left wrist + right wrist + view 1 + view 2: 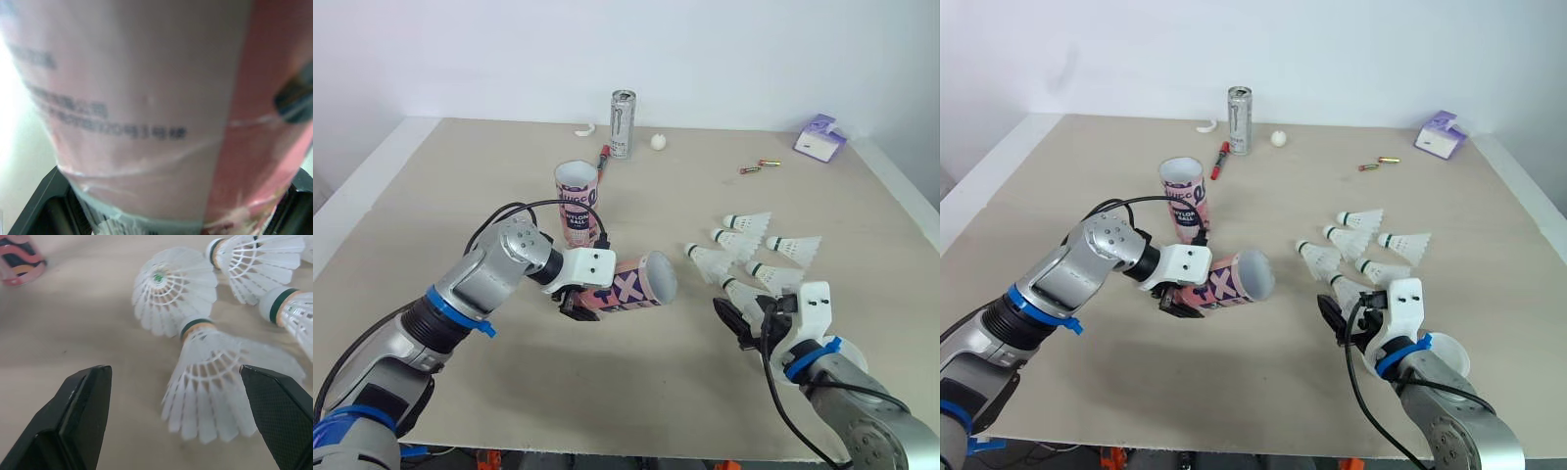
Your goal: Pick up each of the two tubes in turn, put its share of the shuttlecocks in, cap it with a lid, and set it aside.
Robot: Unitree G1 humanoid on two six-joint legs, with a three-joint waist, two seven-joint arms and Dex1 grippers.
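At right gripper (174, 372), spreads empty jaws wide just beside nearest shuttlecock (215, 382), featherlight, crushable, best pinched at cork; clamps left gripper (578, 299) on stiff pink tube (631, 284), seemingly lifted, left of that shuttlecock.

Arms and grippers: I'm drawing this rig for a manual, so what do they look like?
The left arm and right arm are silver-grey, each with blue bands near the wrist. The left gripper and right gripper each have a white boxy housing and two black fingers. Loose black cables loop over each wrist.
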